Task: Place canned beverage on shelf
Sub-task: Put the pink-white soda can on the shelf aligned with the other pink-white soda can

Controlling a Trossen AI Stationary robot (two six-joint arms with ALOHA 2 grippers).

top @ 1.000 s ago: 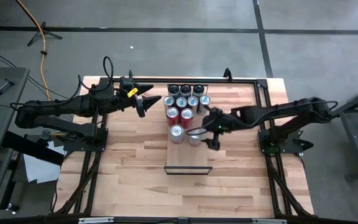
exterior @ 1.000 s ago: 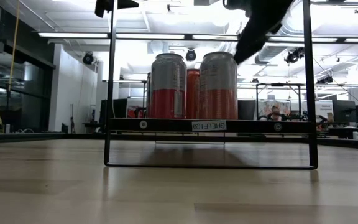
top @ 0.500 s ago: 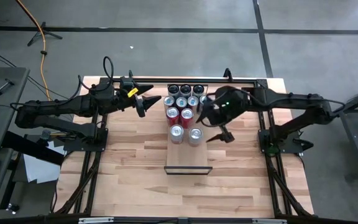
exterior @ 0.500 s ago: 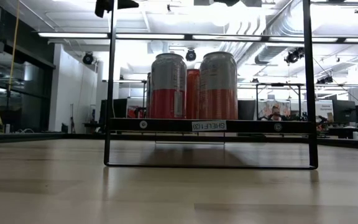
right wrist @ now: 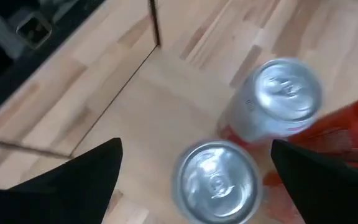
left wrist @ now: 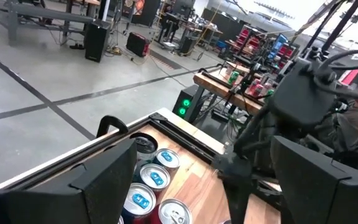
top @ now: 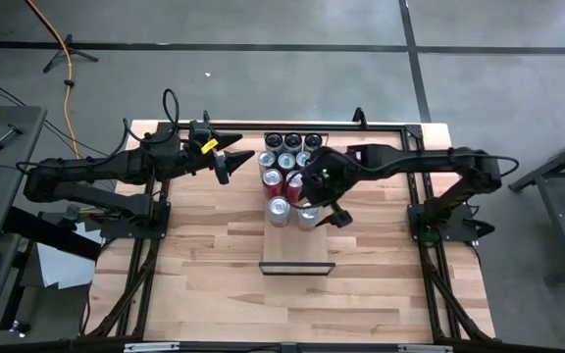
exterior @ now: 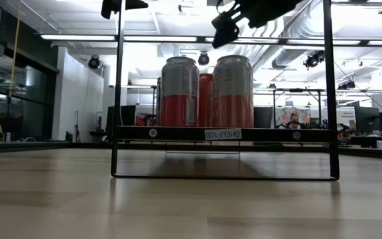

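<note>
the shelf [top: 297,245] lies in the middle of the table [top: 214,275], long axis running from 12 to 6 o'clock in the high view, with a dark frame at each short end. its 12 o'clock two thirds carry the cans [top: 287,167], packed in rows; the 6 o'clock third is bare wood. the two cans nearest 6 o'clock are the left can [top: 279,208] and the right can [top: 307,213], standing upright side by side, silver tops up, red showing low on their sides. from the low view they stand on the shelf board, with a further red can between and behind them.

the right gripper [top: 324,204] hangs above the shelf at the right can, just to its 3 o'clock side, not touching it. its fingers are spread wide and hold nothing; its wrist view looks down at a slant between them onto the two front cans and the bare board. in the low view it shows high above the cans, clear of their tops.

the left gripper [top: 235,159] waits off the shelf at 9 o'clock of the cans, above the table, pointing toward them, fingers apart and empty. its wrist view shows the far rows of cans between its fingers [left wrist: 101,177] and the right arm beyond.
</note>
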